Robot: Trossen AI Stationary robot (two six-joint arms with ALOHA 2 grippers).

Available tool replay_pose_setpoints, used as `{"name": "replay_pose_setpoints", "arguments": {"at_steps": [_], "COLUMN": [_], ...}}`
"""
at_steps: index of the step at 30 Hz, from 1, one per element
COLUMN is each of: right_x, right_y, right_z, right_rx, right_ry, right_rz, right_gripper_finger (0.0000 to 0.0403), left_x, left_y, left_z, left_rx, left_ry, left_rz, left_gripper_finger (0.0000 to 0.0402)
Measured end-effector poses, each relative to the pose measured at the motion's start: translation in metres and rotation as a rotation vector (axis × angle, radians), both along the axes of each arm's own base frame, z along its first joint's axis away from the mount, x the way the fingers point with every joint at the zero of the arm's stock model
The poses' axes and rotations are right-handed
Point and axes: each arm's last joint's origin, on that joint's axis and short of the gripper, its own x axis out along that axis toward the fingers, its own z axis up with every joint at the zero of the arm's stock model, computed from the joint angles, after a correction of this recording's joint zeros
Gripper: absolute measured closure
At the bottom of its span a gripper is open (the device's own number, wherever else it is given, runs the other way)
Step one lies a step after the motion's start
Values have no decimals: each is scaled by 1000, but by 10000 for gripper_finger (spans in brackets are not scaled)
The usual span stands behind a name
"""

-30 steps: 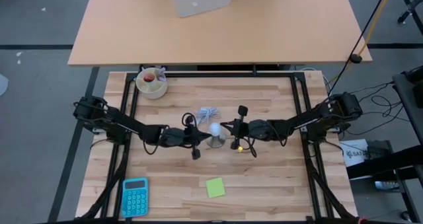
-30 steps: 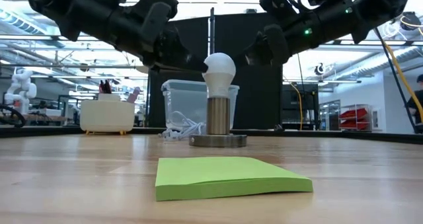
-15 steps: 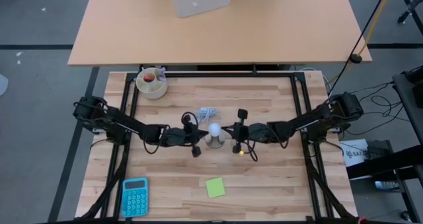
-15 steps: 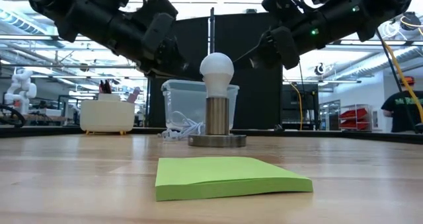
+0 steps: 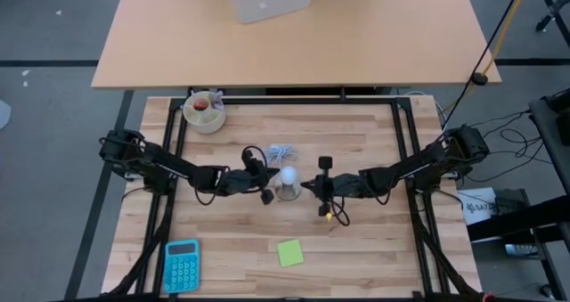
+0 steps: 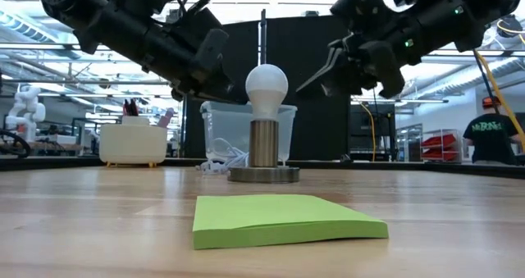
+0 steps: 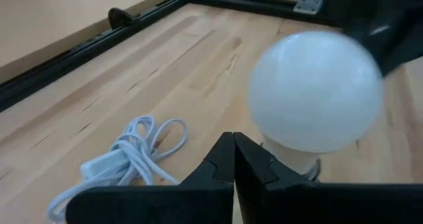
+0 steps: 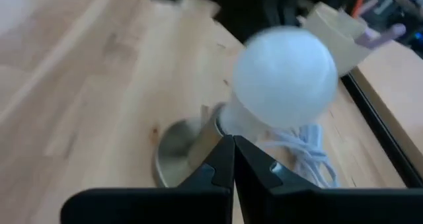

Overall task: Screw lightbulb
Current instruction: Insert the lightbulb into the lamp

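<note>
Both dark two-finger grippers have their jaws pressed fully together and hold nothing: the left gripper (image 5: pixel 266 188) sits just beside the small white pear-shaped lightbulb (image 5: pixel 289 176) on one side, the right gripper (image 5: pixel 311 185) a little farther off on the other. That lightbulb stands upright in the round grey metal socket stand (image 6: pixel 264 174), with the coiled white cable (image 5: pixel 279 152) lying just behind the stand. My judgement is that a shut fingertip nudging the globe sideways could slide the unheld stand across the wooden table (image 5: pixel 356 240), leaving the bulb cocked or half-threaded.
</note>
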Motion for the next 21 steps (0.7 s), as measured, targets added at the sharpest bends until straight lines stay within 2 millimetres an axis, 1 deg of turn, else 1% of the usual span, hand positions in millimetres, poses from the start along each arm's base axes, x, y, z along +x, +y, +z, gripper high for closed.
{"name": "replay_pose_setpoints", "arguments": {"at_steps": [3,6,11,15,18,21], "right_x": [0,1,2,5,7,9], "right_y": [-5,-10,-19,-25,-30,-35], "right_z": [-1,-1,0,2,6,10], "right_rx": [-7,-6,-6,-4,7,24], "right_ry": [5,6,1,-35,-77,-126], "right_rz": [-39,-61,-94,-113,-126,-146], "right_gripper_finger": [403,403,403,403,403,403], "left_x": [-1,-5,-15,-21,-21,-17], "left_y": [-5,-9,-19,-30,-33,-30], "left_z": [6,16,34,45,44,34], "left_rx": [4,21,52,68,61,48], "left_ry": [-25,-54,-83,-108,-105,-75], "left_rz": [-22,-35,-50,-140,-173,-154], "left_gripper_finger": [401,401,401,401,401,401]}}
